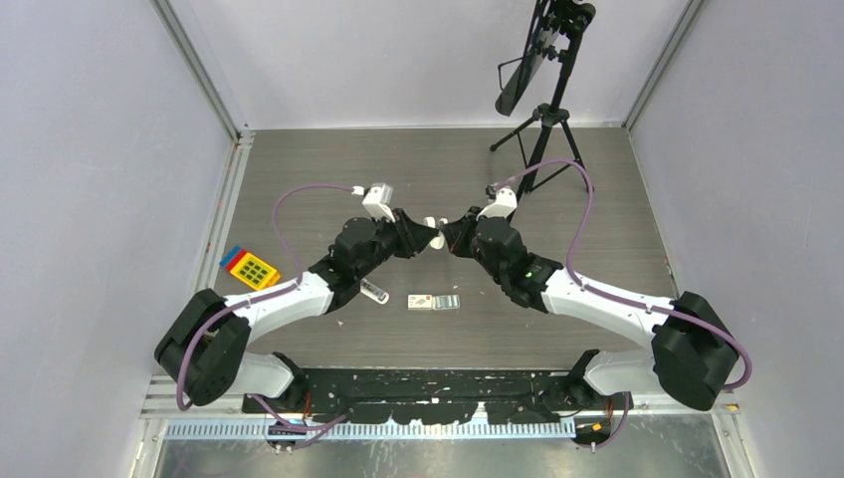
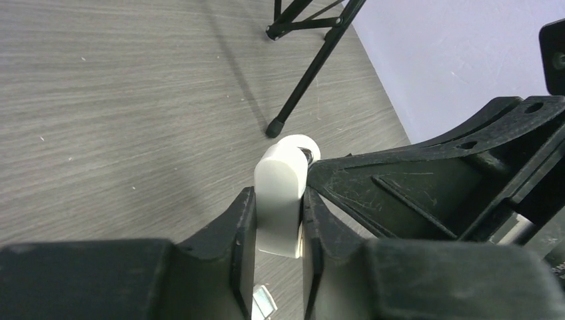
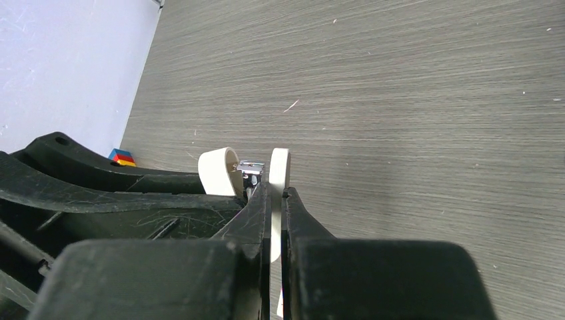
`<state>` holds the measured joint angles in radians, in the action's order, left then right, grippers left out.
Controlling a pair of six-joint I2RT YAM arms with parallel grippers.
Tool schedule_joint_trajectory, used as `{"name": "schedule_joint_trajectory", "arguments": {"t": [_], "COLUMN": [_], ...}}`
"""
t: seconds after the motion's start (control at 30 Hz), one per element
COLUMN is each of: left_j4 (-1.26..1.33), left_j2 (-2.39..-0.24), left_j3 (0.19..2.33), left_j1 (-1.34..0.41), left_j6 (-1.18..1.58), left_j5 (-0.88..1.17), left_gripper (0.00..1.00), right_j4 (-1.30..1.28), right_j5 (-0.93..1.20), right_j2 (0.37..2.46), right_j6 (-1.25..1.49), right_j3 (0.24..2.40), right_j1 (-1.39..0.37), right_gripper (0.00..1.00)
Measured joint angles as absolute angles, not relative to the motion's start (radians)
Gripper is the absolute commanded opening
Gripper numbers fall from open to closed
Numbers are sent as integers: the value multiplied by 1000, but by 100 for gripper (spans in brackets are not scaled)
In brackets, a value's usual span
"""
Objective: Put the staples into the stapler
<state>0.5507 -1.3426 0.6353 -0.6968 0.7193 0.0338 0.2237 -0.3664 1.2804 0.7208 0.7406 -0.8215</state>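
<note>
The stapler [image 2: 282, 190] hangs above mid-bench between both hands. The left hand [image 1: 420, 239] clamps its white body, and the right hand [image 1: 453, 239] pinches its thin white top leaf (swung apart, metal channel showing). The staples box [image 1: 433, 301] lies nearer, on the bench [image 1: 597, 179].

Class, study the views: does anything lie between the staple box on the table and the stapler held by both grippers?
Nothing visible does. The staple box lies on the table nearer the arm bases than the stapler, which the left gripper and right gripper clamp in the air. A small white item lies left of the box.
</note>
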Motion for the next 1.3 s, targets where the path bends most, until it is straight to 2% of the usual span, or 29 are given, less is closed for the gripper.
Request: {"name": "schedule_joint_trajectory", "arguments": {"t": [0.07,0.13,0.23,0.27,0.33,0.5,0.7,0.97,1.13,1.3], "left_j4": [550,550,548,548,545,493,327,80,-75,-141], "left_j2": [-1343,-1343,-1342,-1340,-1330,-1268,-1205,-1140,-1139,-1132], "left_j3": [636,636,636,636,636,639,690,743,799,826], "left_j1": [-698,-698,-698,-699,-701,-697,-698,-698,-698,-698], "left_j6": [710,693,652,633,583,424,215,-47,-168,-218], "left_j5": [33,35,48,56,71,154,364,660,786,855], "left_gripper": [0,0,0,0,0,0,0,0,0,0], "right_j4": [239,268,307,319,329,369,348,47,-86,-138], "right_j5": [-365,-360,-341,-331,-311,-246,-117,222,342,419], "right_j2": [1280,1280,1269,1259,1229,1111,933,672,686,805], "right_j6": [717,708,683,665,622,477,238,-101,-194,-236], "right_j3": [733,717,690,677,655,595,511,525,577,625], "right_j1": [-821,-821,-821,-821,-821,-823,-822,-823,-823,-823], "right_gripper": [2,8,27,40,58,70,73,72,68,65]}}
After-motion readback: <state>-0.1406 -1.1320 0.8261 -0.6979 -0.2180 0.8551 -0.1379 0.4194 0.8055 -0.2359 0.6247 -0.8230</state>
